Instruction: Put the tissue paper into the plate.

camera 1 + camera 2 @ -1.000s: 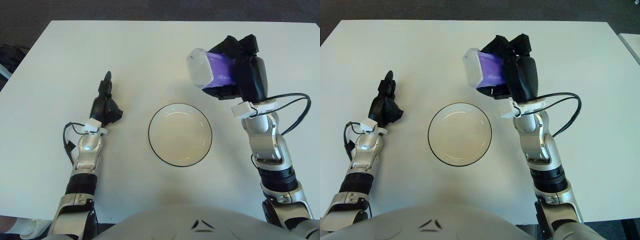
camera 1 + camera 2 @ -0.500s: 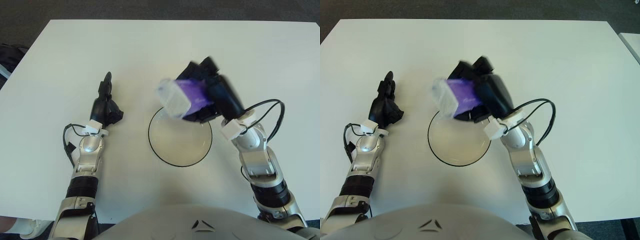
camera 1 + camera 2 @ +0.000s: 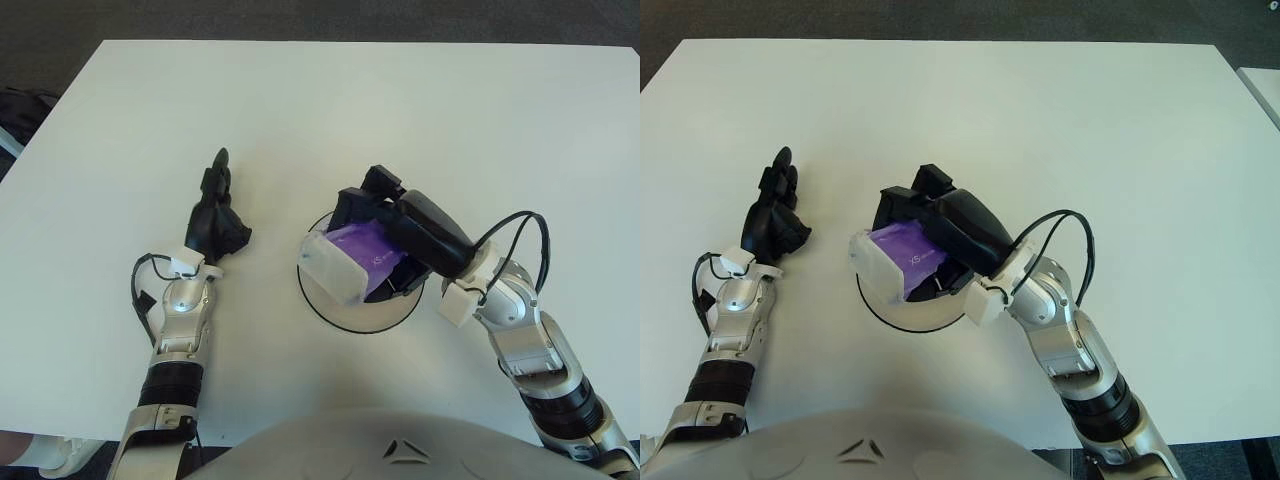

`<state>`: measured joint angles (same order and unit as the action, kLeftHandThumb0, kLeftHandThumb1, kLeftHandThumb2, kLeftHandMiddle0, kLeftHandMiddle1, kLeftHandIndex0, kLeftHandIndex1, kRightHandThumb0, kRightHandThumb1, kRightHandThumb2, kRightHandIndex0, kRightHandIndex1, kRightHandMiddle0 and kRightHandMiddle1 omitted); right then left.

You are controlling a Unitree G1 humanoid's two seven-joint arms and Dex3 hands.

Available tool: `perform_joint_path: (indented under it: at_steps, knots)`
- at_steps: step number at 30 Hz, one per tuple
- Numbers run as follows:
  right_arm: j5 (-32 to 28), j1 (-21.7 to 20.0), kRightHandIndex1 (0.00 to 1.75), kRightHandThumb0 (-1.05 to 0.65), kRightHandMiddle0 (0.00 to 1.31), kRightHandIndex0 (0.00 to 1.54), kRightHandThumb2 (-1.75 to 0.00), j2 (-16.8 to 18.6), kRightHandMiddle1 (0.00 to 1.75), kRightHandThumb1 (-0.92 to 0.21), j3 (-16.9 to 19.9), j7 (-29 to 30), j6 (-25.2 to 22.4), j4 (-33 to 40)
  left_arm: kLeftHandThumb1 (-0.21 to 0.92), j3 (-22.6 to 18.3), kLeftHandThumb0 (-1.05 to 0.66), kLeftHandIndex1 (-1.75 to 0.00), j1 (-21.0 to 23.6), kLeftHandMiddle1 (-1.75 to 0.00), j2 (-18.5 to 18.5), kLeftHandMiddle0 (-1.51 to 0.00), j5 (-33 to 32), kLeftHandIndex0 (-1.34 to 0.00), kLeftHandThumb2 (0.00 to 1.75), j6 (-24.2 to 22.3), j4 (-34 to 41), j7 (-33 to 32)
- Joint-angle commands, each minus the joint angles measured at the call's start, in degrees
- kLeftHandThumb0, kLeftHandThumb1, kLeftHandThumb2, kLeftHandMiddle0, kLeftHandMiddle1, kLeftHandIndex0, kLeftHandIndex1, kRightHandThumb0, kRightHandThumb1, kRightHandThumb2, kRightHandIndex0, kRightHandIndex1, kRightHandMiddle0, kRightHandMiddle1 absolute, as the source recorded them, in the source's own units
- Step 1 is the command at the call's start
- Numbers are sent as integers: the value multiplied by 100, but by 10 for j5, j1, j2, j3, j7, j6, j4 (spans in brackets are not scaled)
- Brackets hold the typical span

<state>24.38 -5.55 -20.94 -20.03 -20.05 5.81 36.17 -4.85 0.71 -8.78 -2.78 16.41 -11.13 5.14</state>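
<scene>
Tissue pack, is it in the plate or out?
Over the plate, gripped by the right hand; whether it touches the plate, cannot tell.

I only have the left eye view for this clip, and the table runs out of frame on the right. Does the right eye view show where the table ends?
Observer: Yes. Well to the right of the right hand, which holds the tissue pack in the plate, the table ends in a straight edge with dark floor beyond.
Operator: Is there anything past that edge?
Observer: Only a corner of another white surface, at the frame's right side.
</scene>
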Motion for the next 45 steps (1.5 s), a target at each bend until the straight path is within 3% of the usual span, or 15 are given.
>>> perform_joint_path:
  at_steps: [1, 12, 27, 28, 31, 36, 37, 38, 39, 40, 41, 45]
  knots:
    - [2, 0, 175, -6, 92, 119, -129, -3, 175, -28, -1, -5, 18, -6, 92, 15, -95, -18, -39, 0, 5, 0, 21, 0, 124, -46, -7, -5]
    - [2, 4, 175, -8, 90, 116, -126, 2, 175, -31, -5, -11, 17, -14, 92, 16, -92, -20, -45, 0, 3, -1, 35, 0, 127, -95, 24, -16]
    - [23, 2, 175, -7, 86, 110, -125, 21, 175, -33, -5, -1, 6, -29, 92, 10, -94, -30, -40, -2, 4, -4, 40, 0, 128, -104, 19, -22]
    - [24, 2, 175, -21, 75, 105, -124, 25, 175, -35, -6, 1, 4, -31, 92, 10, -95, -30, -40, -2, 5, -5, 40, 0, 127, -98, 17, -23]
    - [24, 2, 175, -36, 59, 94, -118, 36, 175, -41, -6, 4, 1, -35, 92, 11, -96, -29, -41, -2, 4, -5, 45, 0, 126, -74, 5, -25]
    - [23, -1, 175, -41, 46, 70, -106, 42, 175, -51, -8, -7, -16, -33, 92, 8, -96, -26, -40, -1, -5, -3, 53, 0, 126, -25, -28, -26]
    - [35, -5, 170, -53, 30, 45, -92, 27, 170, -57, -9, -26, -22, -28, 92, 8, -97, -25, -38, -1, -8, -3, 52, 0, 126, -7, -38, -21]
    - [50, -11, 142, -62, 24, 36, -84, 5, 142, -64, -7, -38, -9, -29, 92, 8, -97, -25, -34, -1, -11, -2, 47, 0, 126, 9, -51, -12]
    - [60, -15, 93, -77, 15, 23, -76, -9, 91, -74, -5, -45, 1, -31, 92, 8, -98, -23, -31, 0, -13, -1, 44, 0, 126, 20, -60, -6]
    - [69, -19, 62, -87, 10, 15, -70, -21, 58, -81, -1, -43, 19, -38, 92, 9, -98, -22, -25, 0, -13, -1, 39, 0, 126, 27, -70, 1]
    - [74, -21, 39, -93, 6, 10, -68, -26, 37, -85, 2, -39, 31, -43, 92, 10, -99, -21, -21, 0, -13, -1, 37, 0, 125, 32, -77, 4]
    - [90, -29, 8, -102, 1, 2, -63, -32, 8, -91, 5, -18, 60, -58, 92, 11, -99, -18, -14, 0, -20, 0, 37, 0, 126, 54, -98, 13]
